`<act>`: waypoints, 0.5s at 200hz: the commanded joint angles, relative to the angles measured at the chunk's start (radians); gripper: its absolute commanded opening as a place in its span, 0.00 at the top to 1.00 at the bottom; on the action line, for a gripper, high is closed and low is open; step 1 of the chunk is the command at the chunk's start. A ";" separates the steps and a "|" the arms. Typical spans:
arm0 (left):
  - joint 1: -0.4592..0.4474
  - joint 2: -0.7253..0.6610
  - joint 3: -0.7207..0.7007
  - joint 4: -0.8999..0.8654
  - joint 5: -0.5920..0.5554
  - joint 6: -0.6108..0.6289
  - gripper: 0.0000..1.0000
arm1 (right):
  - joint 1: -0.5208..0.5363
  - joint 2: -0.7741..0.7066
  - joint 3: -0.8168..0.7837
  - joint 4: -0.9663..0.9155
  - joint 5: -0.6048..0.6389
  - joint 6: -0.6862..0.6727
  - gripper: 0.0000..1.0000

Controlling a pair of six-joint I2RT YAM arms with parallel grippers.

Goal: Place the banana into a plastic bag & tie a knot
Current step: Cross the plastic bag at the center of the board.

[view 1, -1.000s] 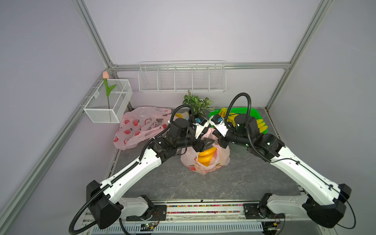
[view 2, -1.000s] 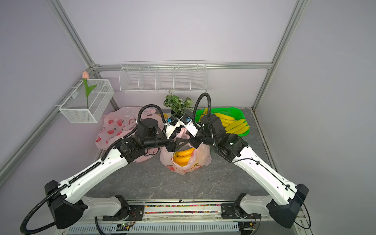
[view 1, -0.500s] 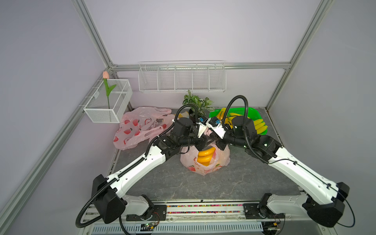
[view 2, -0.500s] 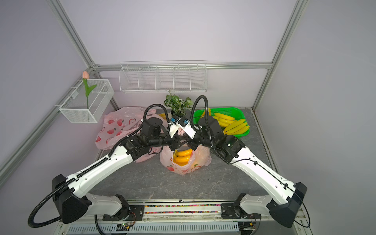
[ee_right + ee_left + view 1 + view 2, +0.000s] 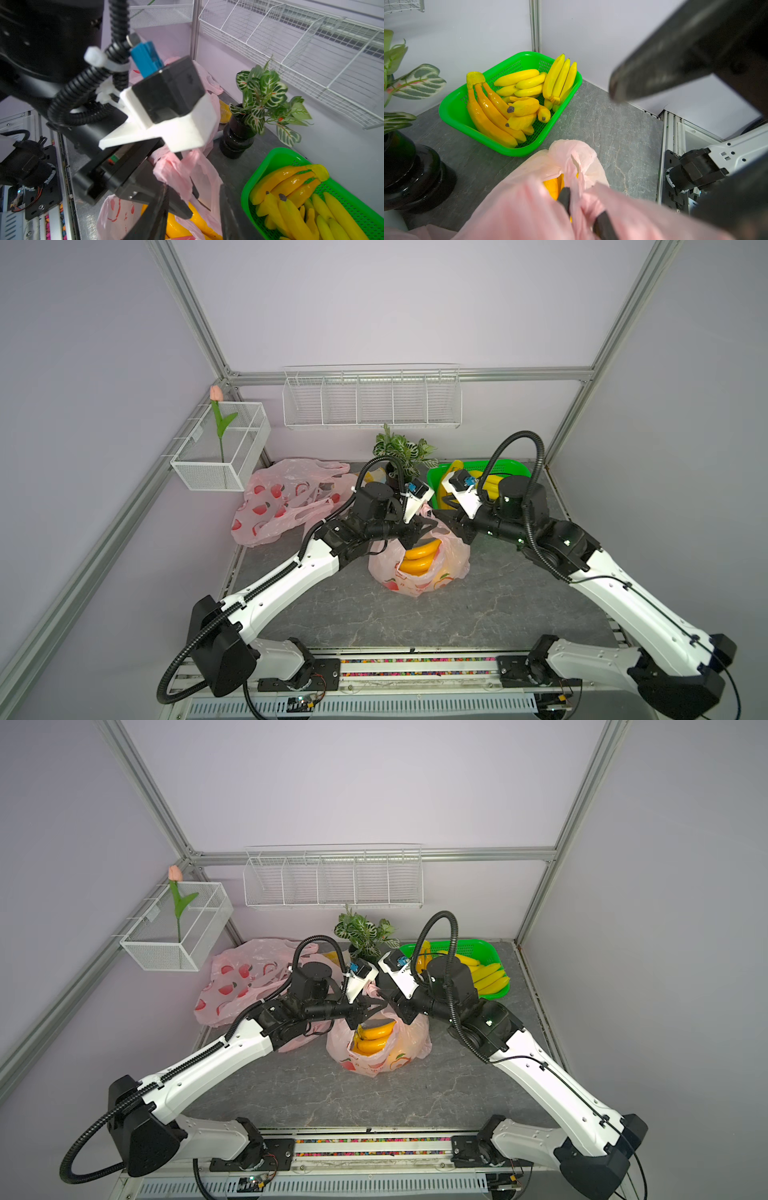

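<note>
The banana [image 5: 419, 558] lies inside the plastic bag [image 5: 455, 556] on the table [image 5: 415, 622], so bagging looks done and only the knot remains: the left gripper [image 5: 582, 205] pinches bag plastic, while the right gripper [image 5: 194, 188] has its jaws parted, holding nothing.

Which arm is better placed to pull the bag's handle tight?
Probably left: the left gripper pinches the top of the plastic bag, while the right gripper stands open, gripping nothing.

Pale lilac walls [image 5: 374, 302], edged by aluminium posts [image 5: 188, 306], enclose a grey marbled bench [image 5: 457, 614]. A white wire shelf [image 5: 372, 406] hangs on the back wall, and a wire basket [image 5: 208, 477] hangs above the bench's far-left corner.
</note>
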 commanded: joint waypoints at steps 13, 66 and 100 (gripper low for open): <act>0.004 -0.015 -0.031 0.054 0.083 0.072 0.79 | -0.057 -0.013 -0.010 0.016 -0.066 0.052 0.50; 0.004 -0.015 -0.037 0.057 0.114 0.094 0.79 | -0.054 0.059 -0.014 0.013 -0.113 0.017 0.43; 0.004 -0.016 -0.040 0.056 0.134 0.106 0.79 | -0.025 0.089 -0.007 0.005 -0.148 -0.001 0.37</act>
